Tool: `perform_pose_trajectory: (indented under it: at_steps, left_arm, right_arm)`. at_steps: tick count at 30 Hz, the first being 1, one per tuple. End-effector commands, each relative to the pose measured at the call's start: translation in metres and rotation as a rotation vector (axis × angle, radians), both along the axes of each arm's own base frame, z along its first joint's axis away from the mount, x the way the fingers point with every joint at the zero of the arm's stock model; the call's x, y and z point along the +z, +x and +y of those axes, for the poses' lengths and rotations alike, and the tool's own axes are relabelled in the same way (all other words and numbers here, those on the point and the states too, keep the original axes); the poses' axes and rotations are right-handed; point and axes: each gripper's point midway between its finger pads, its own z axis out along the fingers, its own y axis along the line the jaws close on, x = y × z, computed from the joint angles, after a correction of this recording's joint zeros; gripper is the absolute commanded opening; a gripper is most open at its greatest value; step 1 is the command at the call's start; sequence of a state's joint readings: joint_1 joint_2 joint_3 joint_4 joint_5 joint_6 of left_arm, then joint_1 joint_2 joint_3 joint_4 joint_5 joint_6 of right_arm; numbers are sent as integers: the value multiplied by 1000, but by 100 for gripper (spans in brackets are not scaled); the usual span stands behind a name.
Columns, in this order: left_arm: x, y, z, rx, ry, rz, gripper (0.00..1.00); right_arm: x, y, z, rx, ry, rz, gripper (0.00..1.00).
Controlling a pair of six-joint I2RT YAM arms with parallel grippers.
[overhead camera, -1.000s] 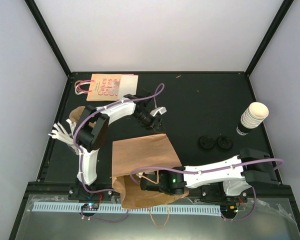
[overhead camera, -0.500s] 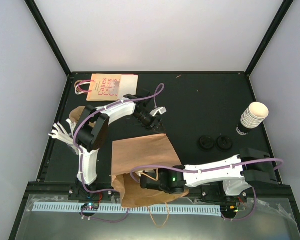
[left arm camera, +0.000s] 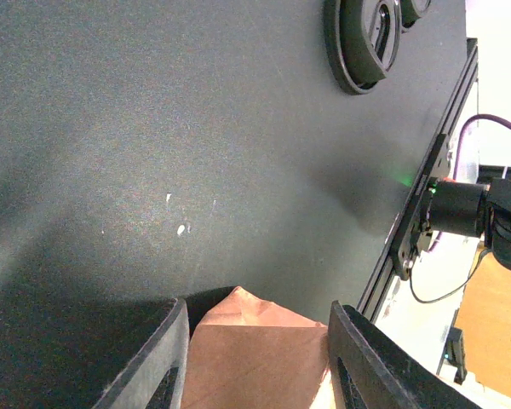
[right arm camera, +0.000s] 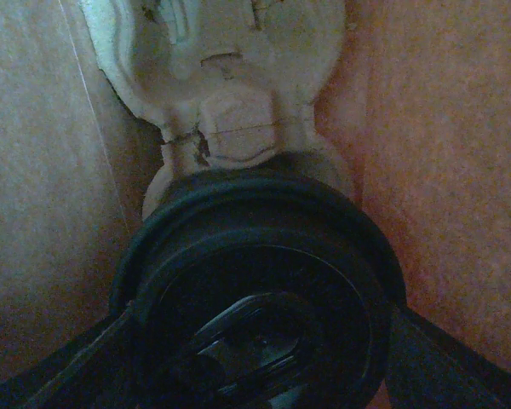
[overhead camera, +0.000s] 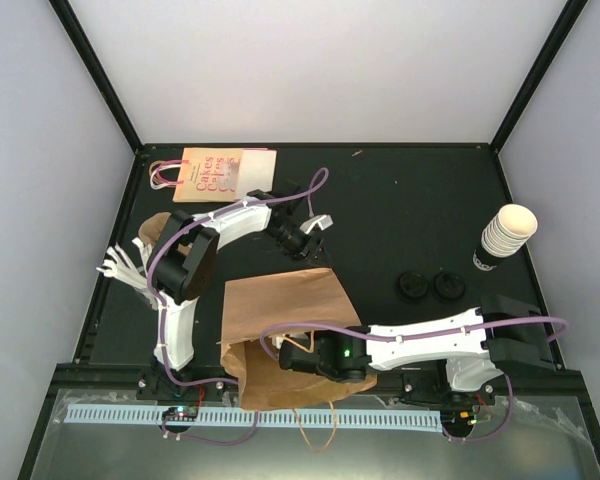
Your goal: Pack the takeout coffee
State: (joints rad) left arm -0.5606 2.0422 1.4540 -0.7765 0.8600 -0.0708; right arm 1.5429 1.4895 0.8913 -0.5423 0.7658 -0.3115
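**While I hold the coffee inside the bag, the tray lies straight ahead**

Because my right gripper is sunk into the mouth of the brown paper bag, the right wrist view is the one that counts. My right fingers are clamped on the takeout coffee, one at each side of its black lid. The lid faces straight back at my wrist. So the cup's long axis runs along my own reach: lid toward me, base pointing deeper into the bag.

Directly beyond the cup lies a pale moulded pulp tray, with paper walls close on both sides. I cannot tell whether the base already touches the tray (the lid hides the whole cup body).

By my reckoning, the coming move is a push along that same axis to seat the base in the tray, and only then a release. Any drift sideways would rub a bag wall or tip the cup.

My left gripper hangs outside the bag, above its far corner, with the brown paper of the bag's edge between its fingers. It is well apart from the cup, so the right arm alone is placed to finish this. Two loose black lids and a stack of lidless cups sit off to my right, on the table outside the bag.
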Motion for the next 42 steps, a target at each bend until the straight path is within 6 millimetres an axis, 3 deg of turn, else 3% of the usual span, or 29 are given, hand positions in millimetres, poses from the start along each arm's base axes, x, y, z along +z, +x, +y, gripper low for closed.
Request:
perform_pose_trajectory:
  at_steps: [1,17,25,33,42]
  left_arm:
    - [-16,-21,6,-28,55,70,47]
    - [-17,-21,7,-26,57,73,47]
    - [-17,-23,7,-27,57,77,47]
    - [-17,-23,7,-25,57,79,47]
    - [-19,-25,7,-27,56,85,47]
  right_arm:
    - [-68,-38,-39,44,-226,313,53]
    - [-75,-37,-42,40,-240,302,54]
    - [-60,-7,-43,-11,-219,111,55]
    - [-53,10,-45,-51,-234,50,55]
    - [-59,7,-48,-51,-259,82,55]
